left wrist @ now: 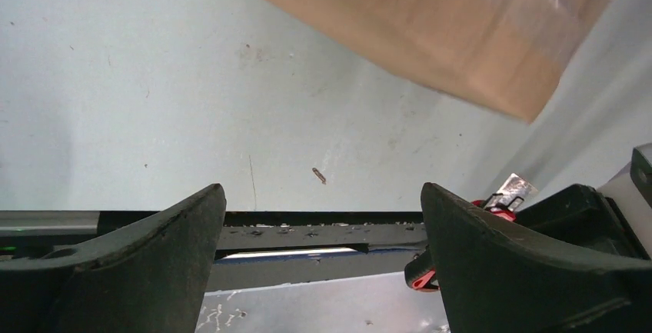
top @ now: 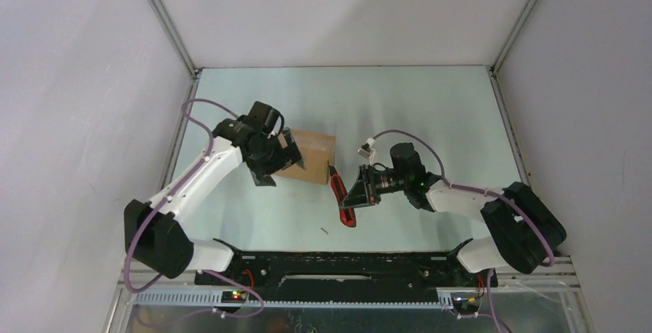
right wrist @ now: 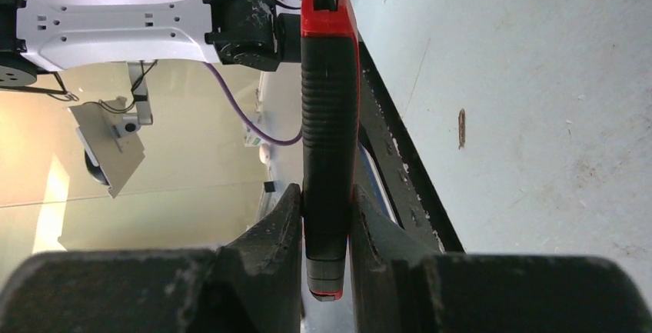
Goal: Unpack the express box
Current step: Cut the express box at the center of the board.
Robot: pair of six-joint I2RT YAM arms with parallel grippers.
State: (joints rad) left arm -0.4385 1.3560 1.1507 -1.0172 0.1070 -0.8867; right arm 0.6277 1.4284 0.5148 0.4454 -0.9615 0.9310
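The tape-cutting step is being set up: the utility knife (right wrist: 330, 94) is being clamped by the right gripper (right wrist: 327, 210), while the left gripper (left wrist: 323, 194) is being held wide open and empty, with the express box (left wrist: 430, 25) just beyond its fingertips. Next, bringing the left gripper to the front end of the knife seems called for.

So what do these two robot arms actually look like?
The left arm and right arm share a look: white shells between chunky black joints, with a purple cable looping along each. The jaws are matte black wedges. A small green light glows near the right wrist.
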